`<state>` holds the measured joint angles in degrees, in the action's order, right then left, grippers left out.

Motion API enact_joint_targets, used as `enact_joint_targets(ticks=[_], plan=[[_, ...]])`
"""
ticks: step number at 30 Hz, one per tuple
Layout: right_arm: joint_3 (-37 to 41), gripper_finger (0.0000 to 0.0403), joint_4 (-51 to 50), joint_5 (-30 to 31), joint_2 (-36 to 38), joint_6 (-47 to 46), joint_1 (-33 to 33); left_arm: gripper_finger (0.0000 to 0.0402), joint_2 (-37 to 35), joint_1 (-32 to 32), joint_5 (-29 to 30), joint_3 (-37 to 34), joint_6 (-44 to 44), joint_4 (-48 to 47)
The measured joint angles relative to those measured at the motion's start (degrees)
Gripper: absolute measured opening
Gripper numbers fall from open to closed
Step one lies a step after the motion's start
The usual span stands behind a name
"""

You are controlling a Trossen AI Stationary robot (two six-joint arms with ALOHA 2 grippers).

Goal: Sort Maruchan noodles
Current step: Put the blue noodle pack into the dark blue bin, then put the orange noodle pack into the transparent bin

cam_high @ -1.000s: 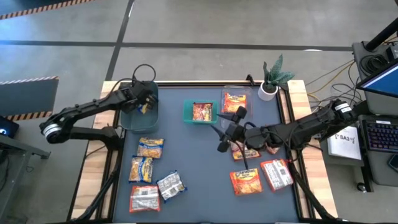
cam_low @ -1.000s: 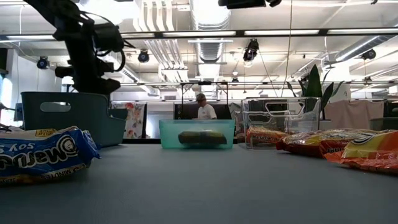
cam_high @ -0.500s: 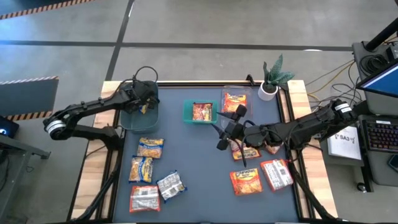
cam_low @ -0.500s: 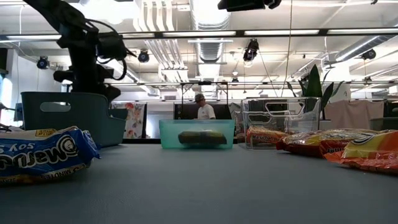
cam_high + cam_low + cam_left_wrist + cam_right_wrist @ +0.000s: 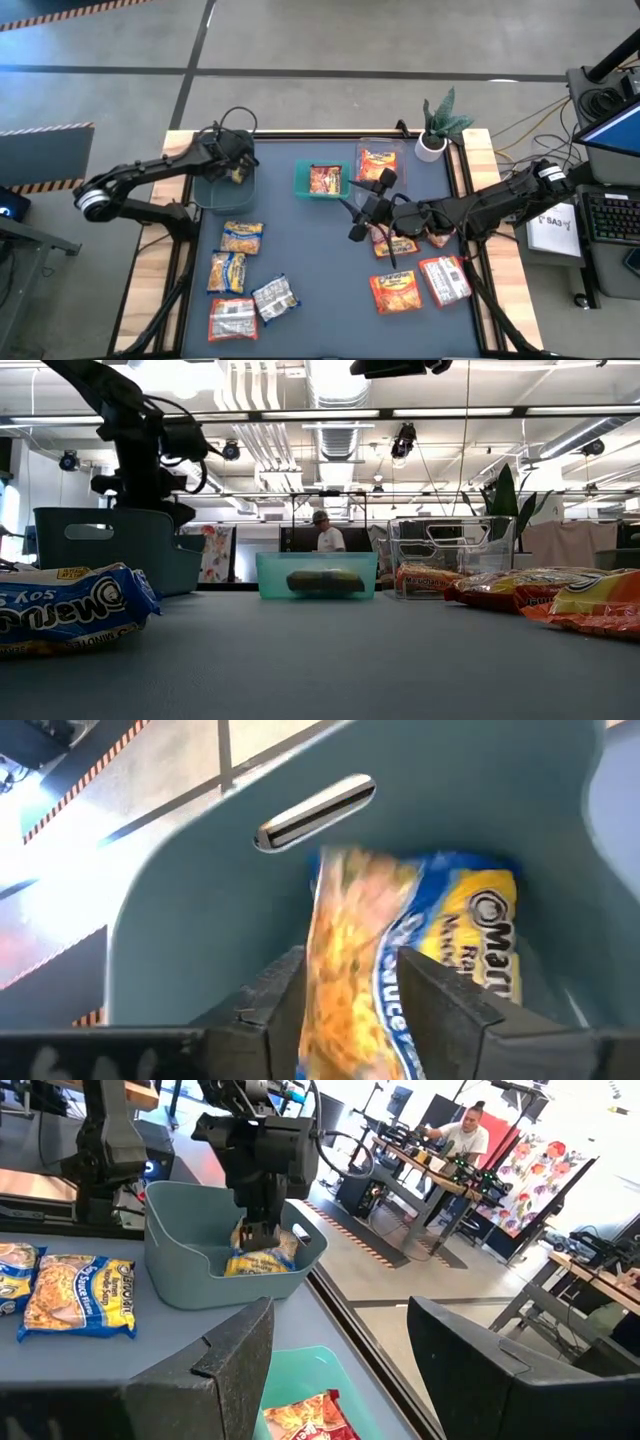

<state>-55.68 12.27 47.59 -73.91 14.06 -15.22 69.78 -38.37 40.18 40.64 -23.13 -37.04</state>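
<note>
My left gripper reaches slanting down into the grey-blue bin at the table's far left. A yellow-and-blue noodle packet stands blurred between its parted fingers, above the bin's floor. The right wrist view shows the same gripper over yellow packaging in that bin. My right gripper hovers open and holding nothing over the table's middle. More packets lie on the mat: yellow-and-blue ones, red-and-grey ones, and orange-red ones. My left gripper has a finger on either side of the packet's near end, coming slanting from above. The packet is blurred while the fingers are sharp. Whether the fingers touch it, I cannot tell.
A teal bin and a clear bin at the far middle each hold an orange-red packet. A potted plant stands at the far right corner. Packets lie under my right arm. A person sits in the room beyond.
My left gripper has tipped and dipped slightly further into the grey-blue bin with the yellow-and-blue packet.
</note>
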Motion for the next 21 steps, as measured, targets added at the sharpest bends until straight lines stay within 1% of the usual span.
enact_joint_targets(ticks=[7,11,14,17,19,21], plan=[[0.00,0.0219,0.00,0.00,-0.02,0.04,0.00,0.0150,-1.46,0.50,-0.51,4.08,1.00,-5.92],[0.00,0.0219,0.00,0.01,-0.02,-0.03,0.07,0.0151,-3.38,3.55,-4.03,4.92,2.40,-6.49],[0.00,0.0219,-0.01,0.01,-0.02,-0.86,0.17,0.0151,-5.79,8.11,-5.10,4.95,2.90,-5.68],[0.00,0.0219,-0.25,0.00,-0.02,-2.97,0.26,0.0151,-8.38,14.47,-5.20,4.69,4.87,-4.12],[0.00,0.0219,-1.66,-0.04,-0.02,-6.68,0.26,0.0151,-9.73,19.57,-5.25,4.66,6.95,-2.20],[0.24,0.0219,-3.76,-0.75,-0.21,-12.17,0.26,0.0151,-10.85,24.83,-6.68,4.64,9.93,0.50]])
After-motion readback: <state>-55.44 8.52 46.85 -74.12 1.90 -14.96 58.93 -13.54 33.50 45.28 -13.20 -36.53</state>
